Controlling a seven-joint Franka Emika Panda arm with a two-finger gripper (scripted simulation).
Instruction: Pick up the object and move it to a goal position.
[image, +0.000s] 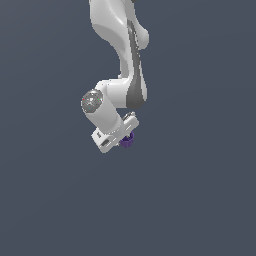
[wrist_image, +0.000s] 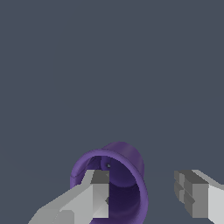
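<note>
The object (wrist_image: 127, 164) is a small dark purple hollow cup lying with its open mouth turned toward the wrist camera. My gripper (wrist_image: 142, 194) is open around one side of it. One grey fingertip (wrist_image: 98, 190) reaches inside the cup's mouth, while the other fingertip (wrist_image: 192, 194) stands apart from the rim, with a gap between them. In the exterior view the object (image: 128, 141) peeks out beside the white hand of the gripper (image: 125, 137), which points down and away from that camera; the fingers themselves are hidden there.
The white arm (image: 127, 75) comes down from the top of the exterior view. Around it is only a plain dark grey-blue surface.
</note>
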